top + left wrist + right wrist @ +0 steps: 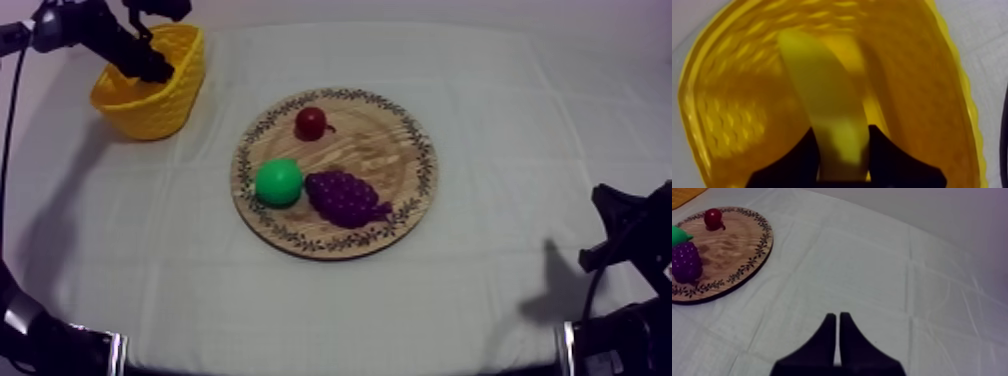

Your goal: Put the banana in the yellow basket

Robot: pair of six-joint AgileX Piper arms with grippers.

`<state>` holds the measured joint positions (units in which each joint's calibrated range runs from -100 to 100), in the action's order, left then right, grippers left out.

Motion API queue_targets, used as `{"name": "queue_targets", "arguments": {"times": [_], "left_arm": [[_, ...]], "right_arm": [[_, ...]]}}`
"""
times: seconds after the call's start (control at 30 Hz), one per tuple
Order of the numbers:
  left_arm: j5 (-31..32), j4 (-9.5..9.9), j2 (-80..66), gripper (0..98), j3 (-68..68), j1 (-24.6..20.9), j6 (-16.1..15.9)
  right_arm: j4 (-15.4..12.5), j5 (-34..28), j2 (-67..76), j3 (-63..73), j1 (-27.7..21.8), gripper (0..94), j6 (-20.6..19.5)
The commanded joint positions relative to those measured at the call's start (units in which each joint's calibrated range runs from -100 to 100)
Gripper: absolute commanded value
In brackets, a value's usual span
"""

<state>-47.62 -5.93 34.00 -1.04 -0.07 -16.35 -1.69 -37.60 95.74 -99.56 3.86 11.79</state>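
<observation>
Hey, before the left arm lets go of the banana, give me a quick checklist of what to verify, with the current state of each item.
1. Banana held by the left gripper: just ending, it is opening with the banana still between its fingers.
2. Banana over the yellow basket: ok, the basket's inside wall shows all round it.
3. Banana tip resting on the basket floor: cannot tell.
4. Right gripper out of the way: ok, shut on nothing, over bare cloth beside the wooden board.
5. Other fruit undisturbed: ok, the small red fruit, pear and grapes lie on the board.
</observation>
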Motion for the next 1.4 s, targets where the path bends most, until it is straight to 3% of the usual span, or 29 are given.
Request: {"name": "queue_targets", "arguments": {"times": [0.0,0.27,0.63,0.93,1.07,1.37], "left_arm": [[0.13,-0.15,0.05,43.6,0.27,-0.07,-0.26],[0.41,-1.04,-0.26,56.3,0.72,-0.24,-1.33],[-0.89,-1.08,-3.81,56.0,-0.31,-0.11,-1.32],[-0.91,-0.71,-8.31,25.3,1.88,0.03,-0.24],[-0.38,-0.65,-11.23,6.8,4.32,0.29,-0.78],[0.33,-0.93,-23.16,0.5,11.03,0.56,0.56]], "right_arm": [[0.00,0.02,0.01,0.00,0.04,0.5,0.01],[0.00,0.02,0.01,0.00,0.04,0.5,0.01],[0.00,0.02,0.01,0.00,0.04,0.5,0.01],[0.00,0.02,0.01,0.00,0.09,0.5,0.01],[0.00,0.02,0.01,0.00,0.11,0.5,0.01],[0.00,0.02,0.01,0.00,0.12,0.5,0.01]]}}
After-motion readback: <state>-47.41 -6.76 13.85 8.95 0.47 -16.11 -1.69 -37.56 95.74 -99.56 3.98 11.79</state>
